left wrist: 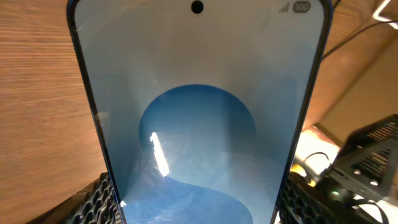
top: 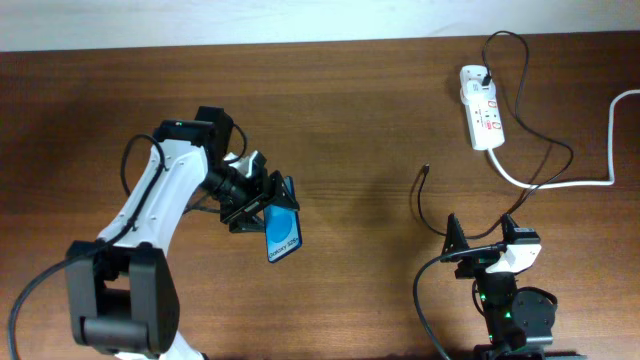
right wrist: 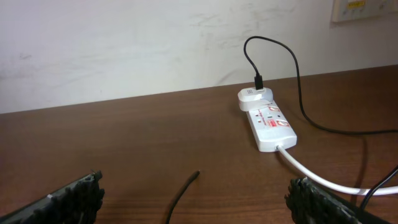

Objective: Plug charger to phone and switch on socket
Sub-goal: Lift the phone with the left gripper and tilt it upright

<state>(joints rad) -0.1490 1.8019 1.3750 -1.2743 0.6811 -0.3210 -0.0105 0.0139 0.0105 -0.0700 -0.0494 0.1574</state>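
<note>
Across the brown wooden table [top: 340, 110], the white-and-black left arm [top: 150, 210] reaches in from the near left corner, elbow bent. Its left gripper [top: 268, 203] is clamped across the width of the slim black-edged phone with the blue screen [top: 284, 236], held tilted near the table's middle. In the left wrist view the screen faces the camera and the camera-hole end points away from the fingers [left wrist: 102, 200], while the charging end juts out free, away from the grip. The shorter right arm [top: 515, 300] stands folded at the near right edge, its right gripper [top: 482, 235] spread wide and empty, aimed at the far wall. The white elongated power strip with red marks [top: 483, 112] lies at the far right, long axis running away from that gripper, and a thick white cord [top: 560, 184] leaves its near end. The thin black charger cable [top: 545, 135] loops from it, and its small plug tip [top: 427, 169] lies just ahead of the right gripper, far from the phone. The right arm is much the nearer.
</note>
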